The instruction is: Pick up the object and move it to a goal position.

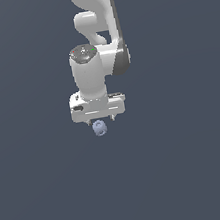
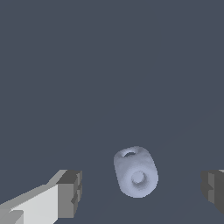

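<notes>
- In the exterior view the white arm [image 1: 99, 27] comes down from the upper middle of the frame, ending in the pincer [image 1: 99, 121] just above centre.
- The ball [image 1: 100, 128], small and pale periwinkle blue, sits just under the pincer's body at the middle of the frame, between the two short finger stubs that show there.
- From this angle contact between ball and fingers cannot be judged; the fingers are mostly hidden behind the pincer's body.
- The wrist view gives what the exterior view lacks: the pincer [image 2: 142, 190] is spread wide, one grey fingertip at the lower left of the frame, the other at the lower right edge.
- There the ball [image 2: 136, 171] lies between the fingertips, clear of both, with open gaps on each side.
- The wrist view also shows the ball's lumpy shape, with two round dimples.
- The plain dark grey-blue surface [image 2: 109, 65] fills the rest of both views.
</notes>
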`<state>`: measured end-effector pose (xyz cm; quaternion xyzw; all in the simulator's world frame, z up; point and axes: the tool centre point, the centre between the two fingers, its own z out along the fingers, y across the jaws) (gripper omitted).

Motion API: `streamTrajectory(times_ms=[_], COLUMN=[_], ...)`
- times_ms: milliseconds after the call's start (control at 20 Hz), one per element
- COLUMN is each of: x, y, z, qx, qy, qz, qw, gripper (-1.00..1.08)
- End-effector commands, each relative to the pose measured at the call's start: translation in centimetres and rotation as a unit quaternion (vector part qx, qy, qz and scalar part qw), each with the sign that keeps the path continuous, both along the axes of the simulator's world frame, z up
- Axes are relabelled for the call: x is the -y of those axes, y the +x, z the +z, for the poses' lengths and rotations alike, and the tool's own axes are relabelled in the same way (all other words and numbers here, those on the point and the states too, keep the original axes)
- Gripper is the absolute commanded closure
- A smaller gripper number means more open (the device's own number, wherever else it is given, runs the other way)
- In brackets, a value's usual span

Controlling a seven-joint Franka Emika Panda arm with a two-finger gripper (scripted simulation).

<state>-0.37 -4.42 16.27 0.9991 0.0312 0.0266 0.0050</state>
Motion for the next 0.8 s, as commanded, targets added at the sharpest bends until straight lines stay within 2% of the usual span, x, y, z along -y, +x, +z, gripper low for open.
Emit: streamTrajectory(times_ms=[0, 400, 750], x=[0.5, 1.8, 2.3], y=[-0.8, -3.5, -5.0], z=[-1.3, -5.2, -7.0], qx=[-0.005, -0.019, -0.026], qy=[-0.001, -0.001, 0.000], qz=[0.022, 0.093, 0.126], qw=[0.9998, 0.9955, 0.9917], gripper=[-0.92, -0.92, -0.92])
